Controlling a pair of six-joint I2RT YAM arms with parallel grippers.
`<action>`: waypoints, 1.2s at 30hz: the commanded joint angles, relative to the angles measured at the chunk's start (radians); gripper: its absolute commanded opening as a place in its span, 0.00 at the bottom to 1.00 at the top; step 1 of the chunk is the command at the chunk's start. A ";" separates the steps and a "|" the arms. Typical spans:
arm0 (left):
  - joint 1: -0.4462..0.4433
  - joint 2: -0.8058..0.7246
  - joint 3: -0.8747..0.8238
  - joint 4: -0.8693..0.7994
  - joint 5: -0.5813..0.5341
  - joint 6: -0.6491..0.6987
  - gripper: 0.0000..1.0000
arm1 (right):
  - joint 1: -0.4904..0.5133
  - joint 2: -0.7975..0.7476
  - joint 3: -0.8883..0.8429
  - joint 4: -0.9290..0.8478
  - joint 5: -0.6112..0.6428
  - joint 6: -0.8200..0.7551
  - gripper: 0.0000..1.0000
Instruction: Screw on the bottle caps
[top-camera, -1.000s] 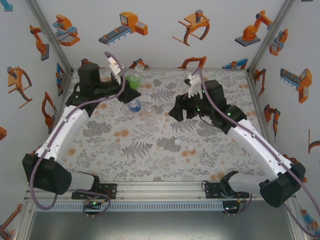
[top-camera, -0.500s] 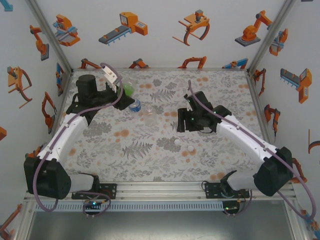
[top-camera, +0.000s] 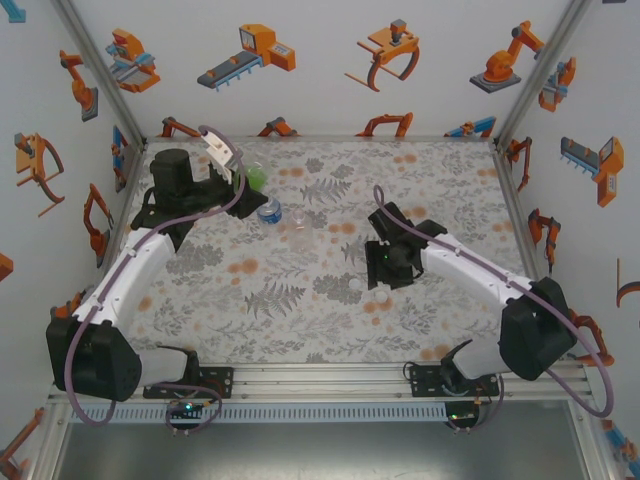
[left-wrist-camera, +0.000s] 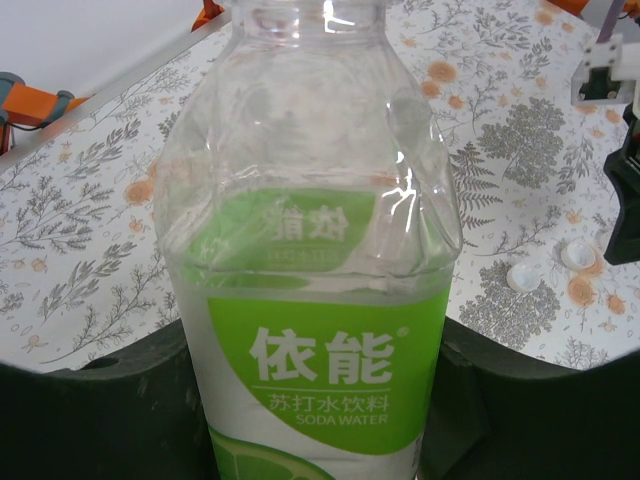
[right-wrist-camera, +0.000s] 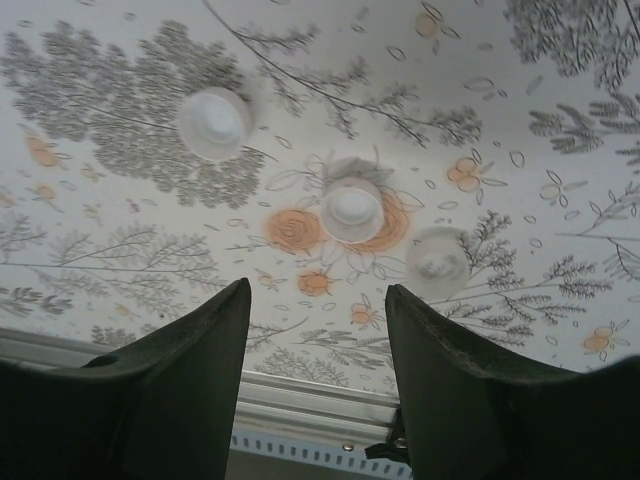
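Right pincer (right-wrist-camera: 318, 292) lowered; green bottle (left-wrist-camera: 320, 300) reads "SODA WATER".

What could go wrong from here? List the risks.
1. The right pincer hangs open above white caps lying close together; closing on one may nudge a neighbour away.
2. The left pincer grips the see-through green-label bottle; twisting a cap on could dent its wall or spin it in the grip.
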 joint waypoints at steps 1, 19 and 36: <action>0.002 -0.024 0.004 0.004 0.003 0.000 0.00 | -0.043 -0.035 -0.056 -0.039 0.024 0.032 0.53; 0.003 -0.005 0.006 0.009 0.005 -0.011 0.00 | -0.099 0.011 -0.214 0.066 0.008 0.042 0.48; 0.003 0.019 0.007 0.012 0.011 -0.018 0.01 | -0.101 0.058 -0.210 0.123 0.063 0.046 0.38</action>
